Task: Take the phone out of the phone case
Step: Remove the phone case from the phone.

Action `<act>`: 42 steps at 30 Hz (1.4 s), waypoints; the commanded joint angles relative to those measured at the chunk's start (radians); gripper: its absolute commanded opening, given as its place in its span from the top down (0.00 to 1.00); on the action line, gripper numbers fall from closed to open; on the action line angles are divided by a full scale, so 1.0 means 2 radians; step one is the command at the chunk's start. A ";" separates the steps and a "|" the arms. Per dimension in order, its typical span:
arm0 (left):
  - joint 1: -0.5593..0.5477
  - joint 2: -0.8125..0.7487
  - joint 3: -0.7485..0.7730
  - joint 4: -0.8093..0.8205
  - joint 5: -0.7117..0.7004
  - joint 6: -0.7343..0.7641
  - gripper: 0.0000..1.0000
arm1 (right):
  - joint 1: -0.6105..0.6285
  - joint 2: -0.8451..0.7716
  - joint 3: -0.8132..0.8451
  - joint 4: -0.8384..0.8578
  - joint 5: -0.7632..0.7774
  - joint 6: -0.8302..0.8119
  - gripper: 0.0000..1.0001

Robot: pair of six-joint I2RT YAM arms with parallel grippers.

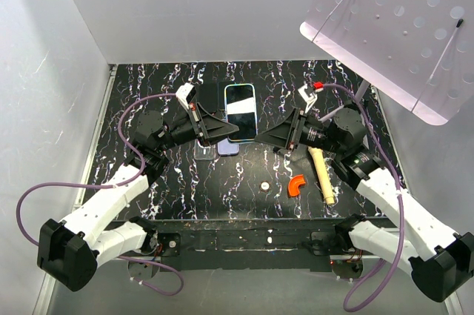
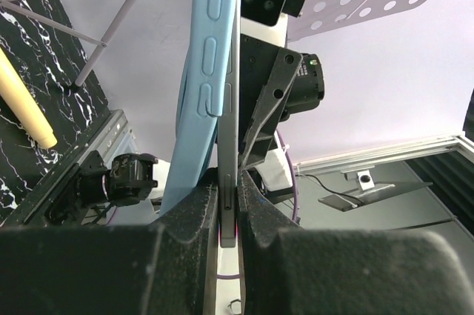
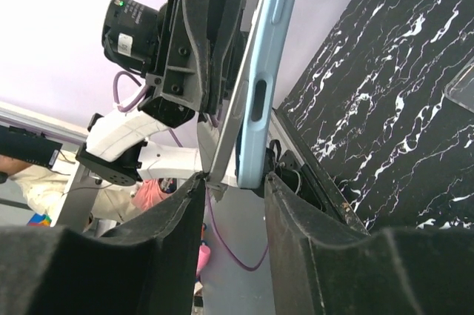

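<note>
The phone (image 1: 239, 111) is held screen-up above the black marbled table, between my two grippers. My left gripper (image 1: 228, 134) is shut on the phone's grey edge (image 2: 228, 107), which sits squeezed between its pads. The light-blue case (image 2: 204, 48) has peeled away from the phone on one side and shows below it in the top view (image 1: 228, 147). My right gripper (image 1: 259, 139) comes in from the right. Its jaws (image 3: 235, 178) are partly closed around the case's end (image 3: 270, 48) and the phone's edge (image 3: 233, 115), with the fingertips not yet gripping either.
An orange curved piece (image 1: 297, 184), a wooden stick (image 1: 320, 174) and a small round white object (image 1: 264, 184) lie on the table near the right arm. A perforated white board (image 1: 400, 26) hangs over the back right corner. White walls enclose the table.
</note>
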State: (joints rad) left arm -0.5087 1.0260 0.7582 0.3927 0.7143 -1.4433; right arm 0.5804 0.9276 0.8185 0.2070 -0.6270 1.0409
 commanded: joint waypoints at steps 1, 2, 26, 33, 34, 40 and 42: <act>0.001 -0.009 0.014 0.036 -0.016 -0.007 1.00 | 0.007 -0.014 -0.013 0.005 0.005 -0.017 0.54; 0.001 -0.010 0.014 0.038 -0.016 -0.008 1.00 | 0.007 -0.016 -0.016 0.005 0.006 -0.016 0.54; 0.001 -0.016 0.001 0.064 0.003 -0.035 1.00 | 0.007 0.055 0.006 0.105 0.006 0.024 0.72; 0.001 -0.019 -0.005 0.064 0.010 -0.040 1.00 | 0.007 0.075 0.015 0.085 0.021 -0.009 0.99; 0.001 -0.021 -0.006 0.058 0.013 -0.034 1.00 | 0.007 0.069 0.024 0.036 0.059 -0.045 0.99; 0.001 -0.044 -0.021 -0.067 0.014 0.053 1.00 | 0.014 0.111 0.112 -0.329 0.359 -0.181 0.99; 0.001 -0.054 -0.032 -0.096 0.013 0.083 1.00 | 0.014 0.110 0.091 -0.311 0.334 -0.196 0.99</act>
State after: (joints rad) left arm -0.4980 0.9920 0.7235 0.3256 0.7063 -1.4120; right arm 0.6167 1.1275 1.0069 -0.1898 -0.1768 0.8051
